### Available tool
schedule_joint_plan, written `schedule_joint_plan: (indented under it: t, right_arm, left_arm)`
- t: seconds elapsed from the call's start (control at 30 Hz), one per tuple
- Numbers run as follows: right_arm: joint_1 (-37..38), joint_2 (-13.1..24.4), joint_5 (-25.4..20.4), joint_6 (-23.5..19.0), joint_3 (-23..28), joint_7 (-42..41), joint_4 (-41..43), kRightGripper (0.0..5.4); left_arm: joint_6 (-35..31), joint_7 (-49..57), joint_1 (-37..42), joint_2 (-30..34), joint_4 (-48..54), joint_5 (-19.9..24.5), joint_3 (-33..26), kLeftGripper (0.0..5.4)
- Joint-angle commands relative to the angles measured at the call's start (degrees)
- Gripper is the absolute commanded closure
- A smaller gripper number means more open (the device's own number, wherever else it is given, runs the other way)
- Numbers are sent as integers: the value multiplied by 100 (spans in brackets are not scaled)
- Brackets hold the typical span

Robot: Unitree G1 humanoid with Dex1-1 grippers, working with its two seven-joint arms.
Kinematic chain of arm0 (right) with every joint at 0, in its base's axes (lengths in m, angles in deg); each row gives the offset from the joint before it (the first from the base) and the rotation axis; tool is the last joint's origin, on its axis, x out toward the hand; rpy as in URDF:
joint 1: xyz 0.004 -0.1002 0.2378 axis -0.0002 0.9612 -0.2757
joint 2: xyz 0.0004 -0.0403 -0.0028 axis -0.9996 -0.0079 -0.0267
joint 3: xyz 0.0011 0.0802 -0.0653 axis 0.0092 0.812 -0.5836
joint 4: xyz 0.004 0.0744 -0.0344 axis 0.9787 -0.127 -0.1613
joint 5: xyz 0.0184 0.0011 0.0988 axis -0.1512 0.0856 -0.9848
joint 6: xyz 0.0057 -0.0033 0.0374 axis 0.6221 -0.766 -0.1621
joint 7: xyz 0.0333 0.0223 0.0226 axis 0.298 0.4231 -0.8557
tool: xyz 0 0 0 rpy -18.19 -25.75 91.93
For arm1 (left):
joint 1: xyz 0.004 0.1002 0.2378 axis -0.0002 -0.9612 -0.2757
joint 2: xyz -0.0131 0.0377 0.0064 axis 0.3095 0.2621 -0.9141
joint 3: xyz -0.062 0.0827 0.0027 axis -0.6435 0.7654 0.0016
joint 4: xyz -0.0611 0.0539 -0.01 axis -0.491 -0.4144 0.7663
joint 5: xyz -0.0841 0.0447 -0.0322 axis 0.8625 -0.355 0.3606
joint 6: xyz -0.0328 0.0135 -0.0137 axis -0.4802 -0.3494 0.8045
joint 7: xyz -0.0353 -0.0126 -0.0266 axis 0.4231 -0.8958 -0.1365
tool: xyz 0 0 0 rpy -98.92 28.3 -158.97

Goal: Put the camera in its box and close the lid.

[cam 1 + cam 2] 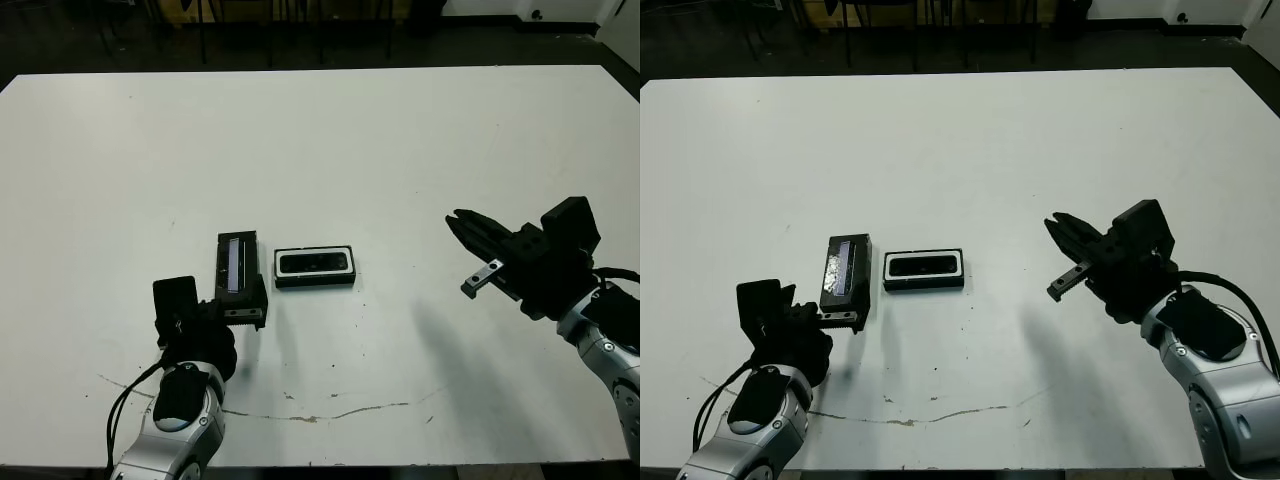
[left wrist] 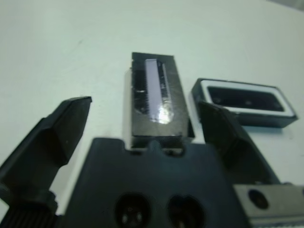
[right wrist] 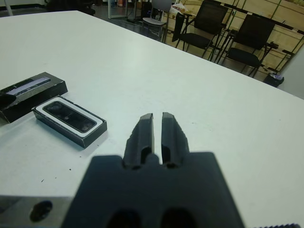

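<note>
The box (image 1: 315, 280), a shallow black tray with a white lining, lies mid-table, and the camera (image 1: 314, 262) sits inside its hollow. Just left of it, lengthwise, rests the lid (image 1: 237, 262), glossy strip facing up. My left gripper (image 2: 142, 104) is open at the lid's near end, with its fingers (image 2: 64, 126) spread to either side of the lid and no contact visible. My right gripper (image 1: 460, 220) hovers well to the right of the box, shut on nothing, its fingertips pointing forward and to the left, past the box (image 3: 71, 124).
A thin dark crack or line (image 1: 300, 415) crosses the white table (image 1: 400, 130) near its front edge. Chairs (image 3: 209, 23) stand beyond the table's far side.
</note>
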State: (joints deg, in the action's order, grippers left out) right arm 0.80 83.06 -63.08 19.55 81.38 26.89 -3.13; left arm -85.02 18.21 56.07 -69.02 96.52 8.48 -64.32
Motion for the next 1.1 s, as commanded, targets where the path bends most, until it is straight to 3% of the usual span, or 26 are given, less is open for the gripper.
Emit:
schedule_joint_plan:
  t: [0.03, 0.47, 1.1]
  right_arm:
    - [93, -16, 21, -1, -39, 26, -21, 540]
    - [95, 3, 49, -12, -53, 23, -11, 540]
    - [96, -14, 58, 79, -47, -9, -111, 540]
  left_arm:
    - [-118, -78, 22, 114, -180, -76, -81, 14]
    - [-104, -382, 87, 77, -315, -57, -68, 8]
    - [-623, -359, 192, -123, 194, 298, -406, 8]
